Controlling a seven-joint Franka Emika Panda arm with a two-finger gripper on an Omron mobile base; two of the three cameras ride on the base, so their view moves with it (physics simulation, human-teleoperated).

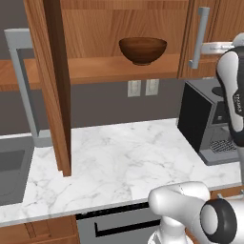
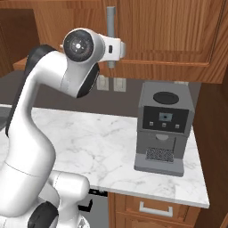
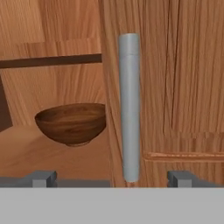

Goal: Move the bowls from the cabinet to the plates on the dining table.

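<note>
Tool (image 3: 112, 178) open | brown bowl (image 3: 71, 123) on cabinet (image 3: 183, 87) shelf

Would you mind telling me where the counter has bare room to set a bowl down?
The marble counter is bare between the open cabinet door and the coffee machine. The right end is crowded by that machine. On the cabinet shelf, the space left of the wooden bowl is free.

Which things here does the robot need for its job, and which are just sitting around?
Needed:
- brown wooden bowl
- wall cabinet it sits in
- open claw

Just sitting around:
- black coffee machine
- marble counter
- wall sockets
</note>
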